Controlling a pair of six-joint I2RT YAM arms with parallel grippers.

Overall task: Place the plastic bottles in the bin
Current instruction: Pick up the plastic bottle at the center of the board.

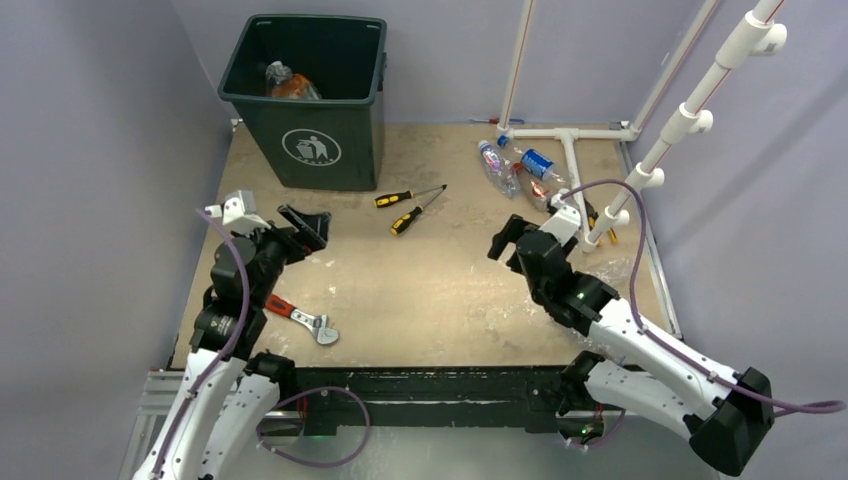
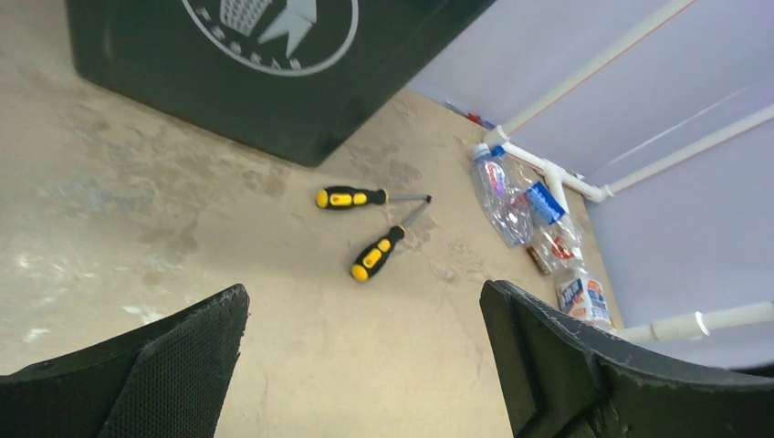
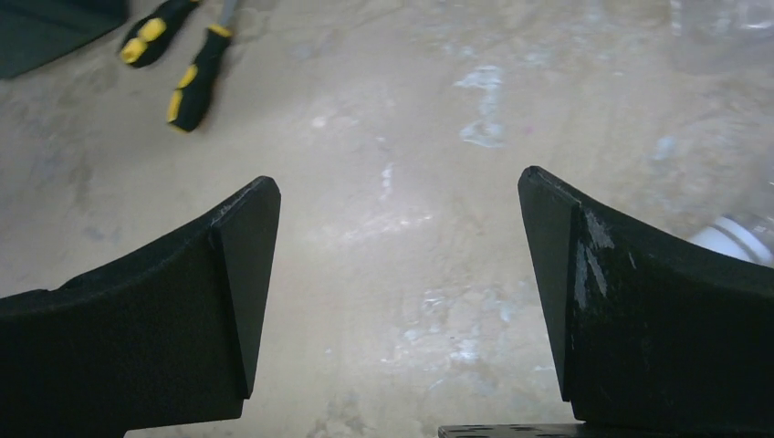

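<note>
Now we see loose bottles (image 1: 500, 168) lying flat far right against the pipes (image 1: 573, 160), long axes slanting far-left to near-right; another sits in the bin (image 1: 355, 140), far left. Screwdrivers (image 1: 410, 208) lie between on the desk (image 1: 420, 300). Our left pincer (image 1: 310, 225) and right pincer (image 1: 508, 238) both gape empty.

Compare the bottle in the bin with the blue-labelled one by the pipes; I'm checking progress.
The bin bottle has an orange label, while the blue-labelled bottle has a blue one. The bin bottle lies inside the bin, so it is done. The blue-labelled bottle lies on the table by the pipes, beside other bottles, and is not yet binned. Both are clear plastic.
</note>
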